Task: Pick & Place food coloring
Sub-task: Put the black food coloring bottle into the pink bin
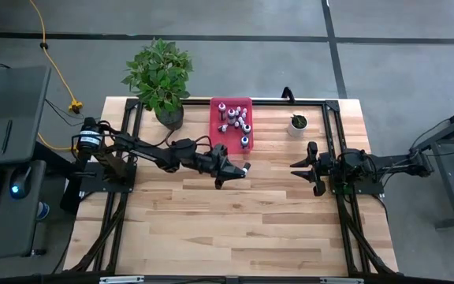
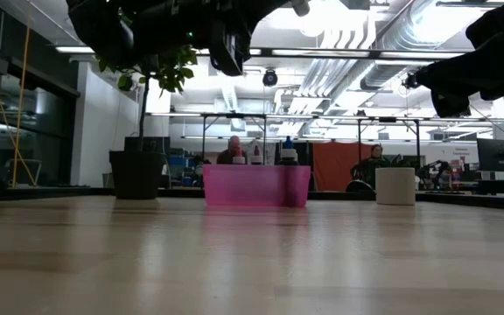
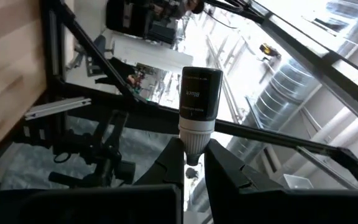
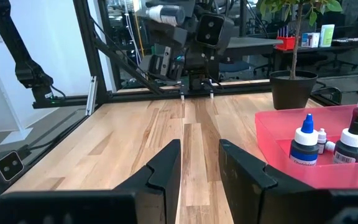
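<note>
The food coloring bottles (image 1: 235, 120) stand in a pink tray (image 1: 221, 136) at the far middle of the table; the right wrist view shows them too (image 4: 303, 146). My left gripper (image 1: 240, 168) hovers just near of the tray, well above the table, shut on one dark-bodied bottle with a white cap (image 3: 200, 93). My right gripper (image 1: 299, 168) waits open toward the table's right, fingers pointing left (image 4: 199, 155). It touches nothing. My left gripper (image 3: 192, 160) pinches the dark bottle between its two fingers by the narrow tip of its white cap (image 3: 192, 149). The dark body (image 3: 201, 93) sticks out beyond the fingertips. The bottle is lifted clear of the table and lies about level (image 4: 161, 12).
A leafy plant in a dark pot (image 1: 162, 79) stands left of the tray. A small white pot with a green plant (image 1: 298, 124) stands right of it. Black frame rails (image 1: 331, 134) run along the table's sides. Bare wood (image 1: 235, 229) fills the near half.
</note>
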